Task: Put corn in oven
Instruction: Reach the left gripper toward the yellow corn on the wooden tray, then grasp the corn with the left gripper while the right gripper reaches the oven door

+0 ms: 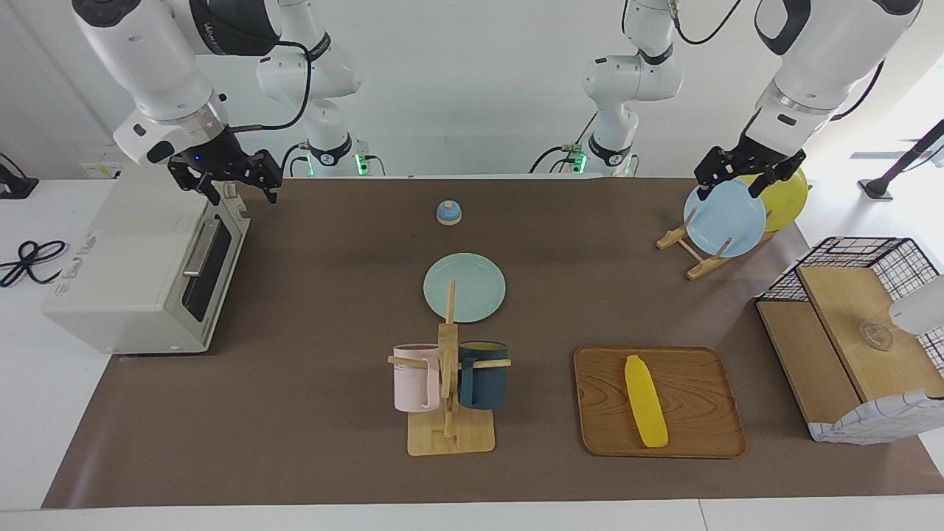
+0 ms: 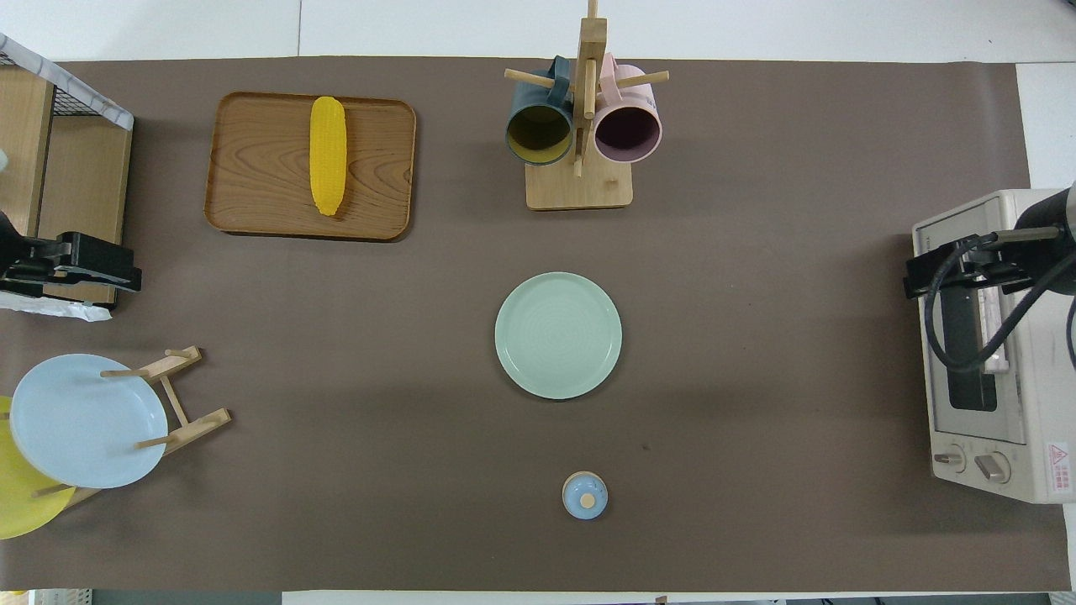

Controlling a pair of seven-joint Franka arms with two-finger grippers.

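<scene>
The yellow corn (image 1: 646, 400) lies on a wooden tray (image 1: 700, 402) toward the left arm's end of the table; it also shows in the overhead view (image 2: 328, 166). The off-white oven (image 1: 140, 273) stands at the right arm's end with its dark glass door shut; it also shows in the overhead view (image 2: 983, 395). My right gripper (image 1: 242, 195) hangs open and empty over the oven's top front edge. My left gripper (image 1: 730, 190) hangs open and empty near the plate rack, well away from the corn.
A wooden mug rack (image 1: 450, 428) with a pink and a dark teal mug stands beside the tray. A green plate (image 1: 464, 287) and a small blue knobbed lid (image 1: 448, 212) lie mid-table. A rack with blue and yellow plates (image 1: 726, 217) and a wire-and-wood basket (image 1: 848, 346) stand at the left arm's end.
</scene>
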